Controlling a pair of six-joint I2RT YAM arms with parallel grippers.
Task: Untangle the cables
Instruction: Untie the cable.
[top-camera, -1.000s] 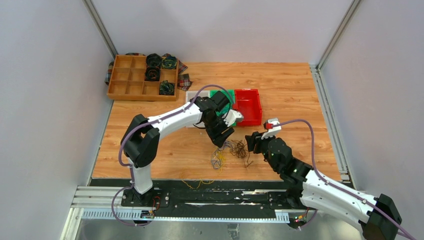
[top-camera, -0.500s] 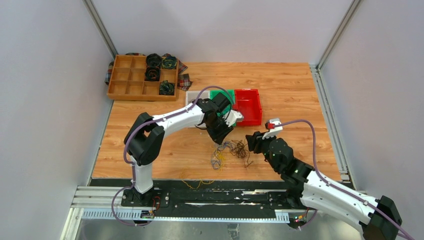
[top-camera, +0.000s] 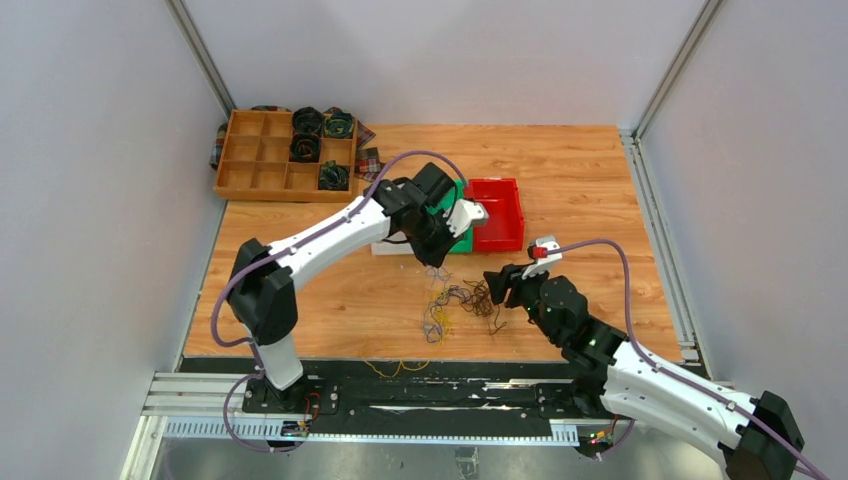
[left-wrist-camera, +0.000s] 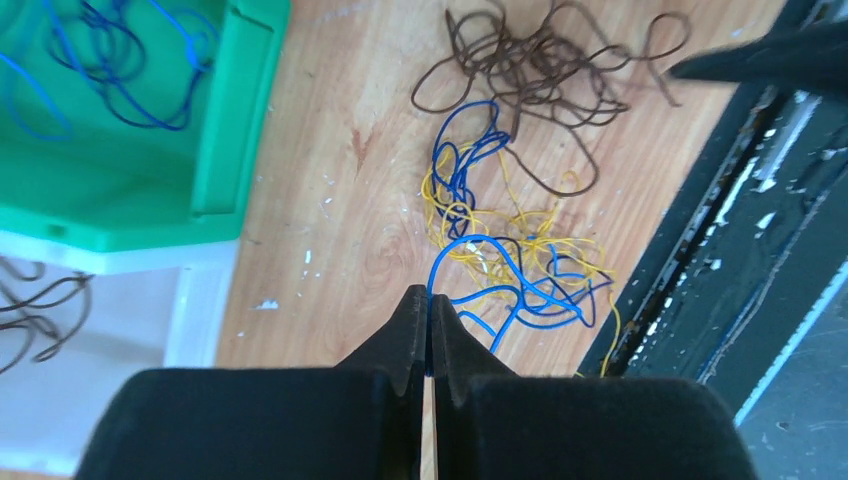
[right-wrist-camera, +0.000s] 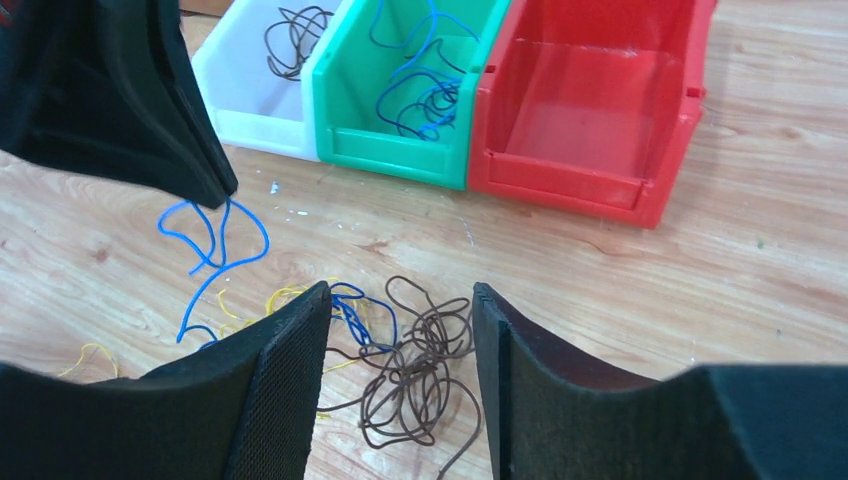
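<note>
Though half-spread a second ago, now pressed together: left gripper (left-wrist-camera: 428, 305) pinching one blue cable (left-wrist-camera: 468, 248) right at the tips, no gap visible apart from the strand. Also raised and drawn back toward the bins versus a second ago, away from the pile (top-camera: 455, 305).

Hanging from the tips: a blue loop, trailing down into the pile below, not yet free of it. Directly under and ahead of the tips: yellow cables (left-wrist-camera: 525, 240) knotted with more blue. Further ahead: brown cables (left-wrist-camera: 530, 70) in a separate clump.

Off to the side of the left gripper: green bin (left-wrist-camera: 232, 120) already holding blue strands, white bin (left-wrist-camera: 200, 310) beside it with brown ones, red bin (right-wrist-camera: 570, 190) beyond.

Facing the left gripper across the pile: right gripper (right-wrist-camera: 400, 300), jaws spread, nothing between them, hovering well above the table near the brown clump, no contact as far as visible.

Meaning for task: grasp made, pull-out started. Likely next: more lift to slide blue out of yellow, then drop into green. Risk: yellow dragging along with it.
</note>
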